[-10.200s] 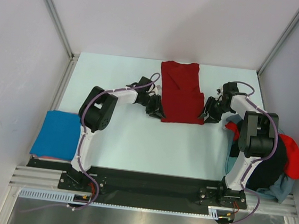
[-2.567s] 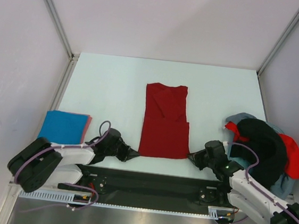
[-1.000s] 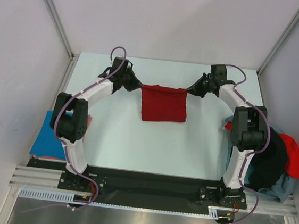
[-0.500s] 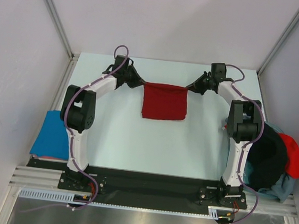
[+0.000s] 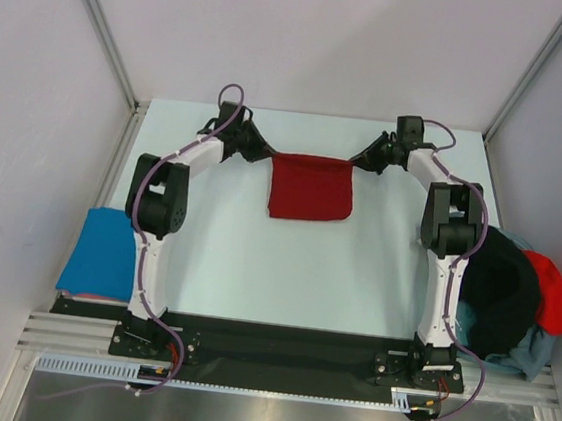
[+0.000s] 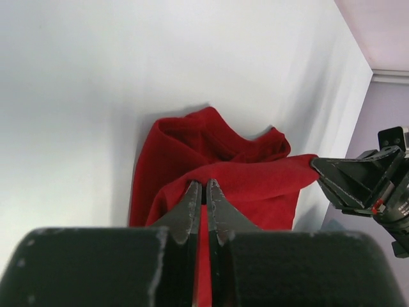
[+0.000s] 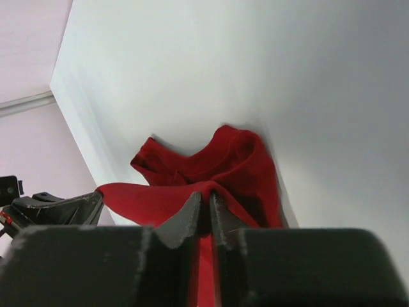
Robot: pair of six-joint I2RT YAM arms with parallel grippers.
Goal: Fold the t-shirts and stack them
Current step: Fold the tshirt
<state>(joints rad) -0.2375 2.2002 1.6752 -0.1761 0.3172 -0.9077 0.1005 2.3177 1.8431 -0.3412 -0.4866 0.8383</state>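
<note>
Some seconds earlier the dark red t-shirt (image 5: 311, 187) lay full length down the middle of the white table (image 5: 255, 268), with both grippers low at its near corners. That near hem has since been carried toward the far edge, so the shirt now shows as a short, doubled rectangle in the far middle of the tabletop. Against half a second ago it has crept slightly farther, and both arms have reached further toward the far edge.

The left gripper (image 5: 263, 152) pinches the shirt's left upper corner. In the left wrist view its dark fingers (image 6: 204, 187) are drawn almost together with a thin band of red cloth between them. The right gripper (image 5: 360, 161) grips the opposite corner in the same way, with red fabric running down between its nearly closed fingers (image 7: 204, 197). The hem is stretched taut between them. Below it the soft cloth (image 6: 211, 153) sags in loose folds onto the smooth table.

At the right edge sits a crumpled pile: a black shirt (image 5: 500, 279) on top, a brighter red one (image 5: 552, 294) and a pale grey-blue one (image 5: 532, 353) beneath. By the near left corner rests a bright blue shirt (image 5: 100, 262), folded flat and square.
</note>
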